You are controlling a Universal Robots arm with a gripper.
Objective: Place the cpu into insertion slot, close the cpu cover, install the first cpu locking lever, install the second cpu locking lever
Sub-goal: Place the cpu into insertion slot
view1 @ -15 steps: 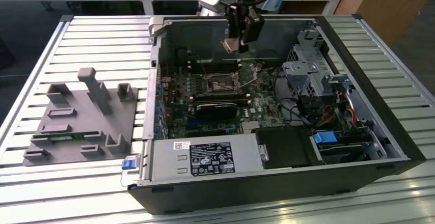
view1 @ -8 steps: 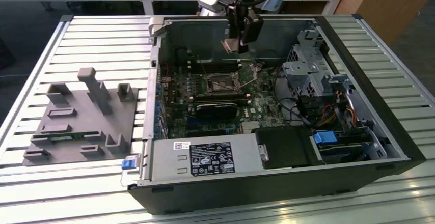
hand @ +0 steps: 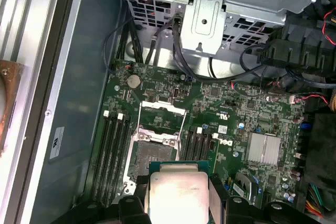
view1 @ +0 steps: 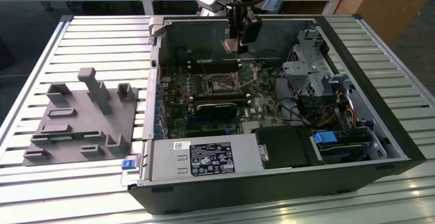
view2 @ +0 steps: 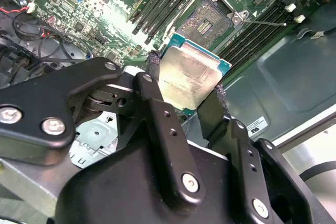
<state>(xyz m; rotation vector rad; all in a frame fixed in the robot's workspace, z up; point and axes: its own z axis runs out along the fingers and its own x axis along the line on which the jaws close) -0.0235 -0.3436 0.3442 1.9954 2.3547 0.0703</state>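
My gripper [view1: 232, 45] hangs inside the open computer case, shut on the cpu [view1: 229, 46], a small pale silver-beige square chip. In both wrist views the cpu [view2: 188, 76] [hand: 177, 195] sits between the black fingers [view2: 216, 98], held by two opposite edges. It hovers above the motherboard, apart from it. The insertion slot [view1: 221, 85] [view2: 206, 19] [hand: 149, 156] is a dark square socket with a silvery rim and lies uncovered, a short way from the chip. The cpu cover [hand: 164, 106] stands flipped open beside the slot. A thin wire lever [view2: 268, 23] sticks out near the socket.
Memory slots [hand: 113, 148] flank the socket. A metal drive cage [hand: 220, 3] [view1: 306, 76] with cables stands beyond the board. A long black block [view1: 216, 108] and the power supply [view1: 204, 158] lie nearer the case front. A grey fixture plate [view1: 81, 117] rests on the slatted table at the exterior view's left.
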